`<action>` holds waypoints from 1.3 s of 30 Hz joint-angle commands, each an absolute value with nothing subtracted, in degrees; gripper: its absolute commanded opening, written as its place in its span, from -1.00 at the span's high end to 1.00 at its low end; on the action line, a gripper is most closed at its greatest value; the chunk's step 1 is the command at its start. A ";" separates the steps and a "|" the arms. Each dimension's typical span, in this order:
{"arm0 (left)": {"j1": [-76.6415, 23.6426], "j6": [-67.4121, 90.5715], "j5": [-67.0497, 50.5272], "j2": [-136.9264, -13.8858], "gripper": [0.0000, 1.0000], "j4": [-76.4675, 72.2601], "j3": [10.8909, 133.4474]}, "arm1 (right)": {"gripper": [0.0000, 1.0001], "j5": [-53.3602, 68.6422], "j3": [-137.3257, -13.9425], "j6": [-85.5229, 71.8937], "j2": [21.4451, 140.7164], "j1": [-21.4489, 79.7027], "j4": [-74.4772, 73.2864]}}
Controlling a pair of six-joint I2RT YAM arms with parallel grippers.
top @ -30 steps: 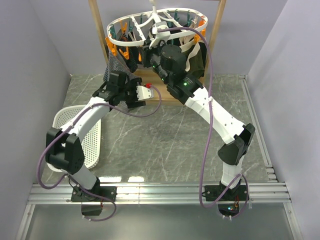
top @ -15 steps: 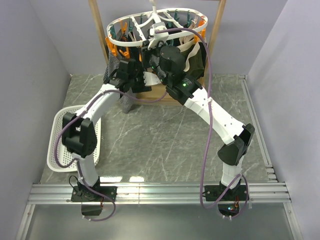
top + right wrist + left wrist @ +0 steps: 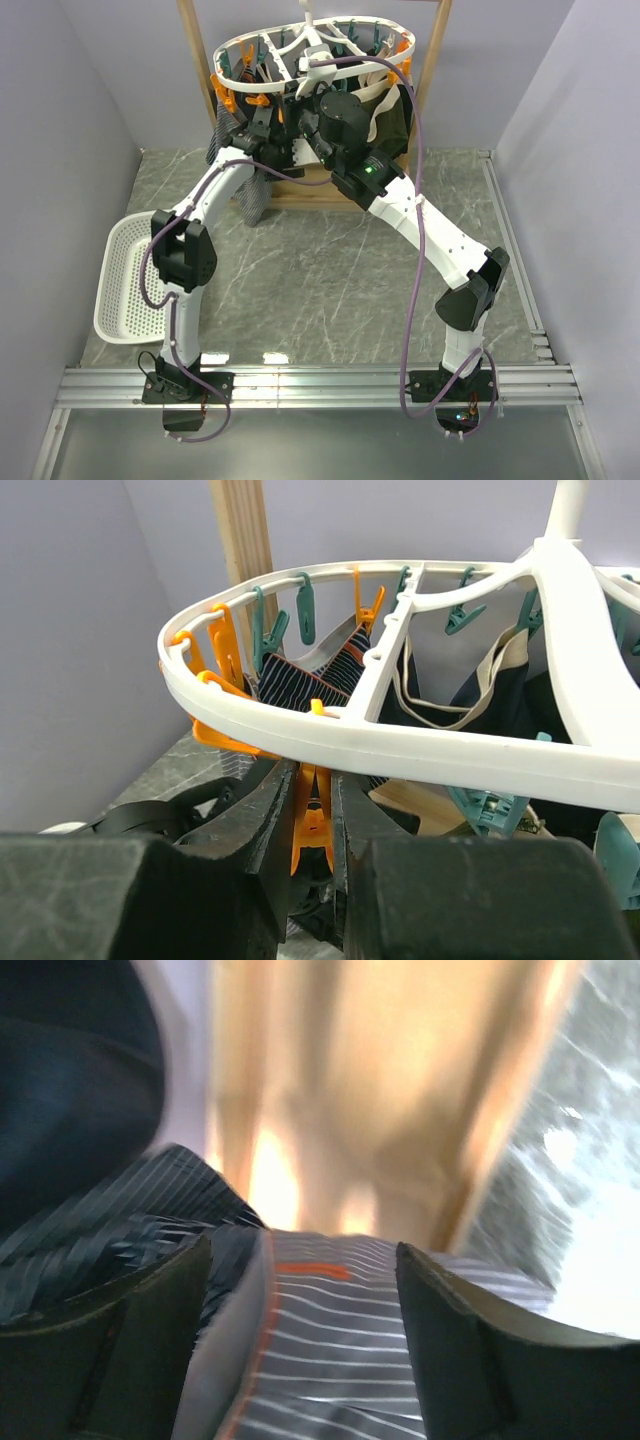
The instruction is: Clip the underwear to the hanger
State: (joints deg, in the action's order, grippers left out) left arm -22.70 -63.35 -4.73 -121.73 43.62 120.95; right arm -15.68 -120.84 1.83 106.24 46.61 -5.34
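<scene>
The left gripper [image 3: 303, 1260] has moved in below the white plastic oval ring hanger [image 3: 430, 752]. Its wide-set fingers are apparently closing on the light grey striped boxer briefs [image 3: 320, 1330], though that view is blurred. Under the front rim, the right gripper [image 3: 312, 780] pinches an orange plastic clip [image 3: 312, 832].

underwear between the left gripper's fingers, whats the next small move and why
Probably close the left gripper on the underwear, then raise it toward the orange clip that the right gripper pinches under the rim of the hanger. No fabric shows in that clip yet.
</scene>
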 commanded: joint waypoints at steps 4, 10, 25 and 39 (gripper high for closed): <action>-22.94 -63.63 -0.53 -122.44 -0.25 52.65 125.07 | 1.00 -14.15 -122.43 2.20 105.38 48.69 -4.22; -23.11 -64.42 -5.88 -115.51 0.58 51.24 120.33 | 1.00 -14.94 -122.52 2.55 105.91 48.34 -3.60; -18.73 -75.76 -31.63 -86.50 0.99 50.18 91.41 | 1.00 -15.29 -122.43 0.09 105.64 46.76 -3.69; -9.32 -58.20 -53.00 -67.42 0.99 17.34 71.91 | 1.00 -8.00 -120.15 -9.66 103.71 44.65 -7.29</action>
State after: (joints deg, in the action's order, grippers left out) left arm -9.54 -64.90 -45.30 -72.69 33.74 75.48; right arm -11.42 -120.62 -5.74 106.21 44.82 -5.58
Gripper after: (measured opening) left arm 0.018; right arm 0.214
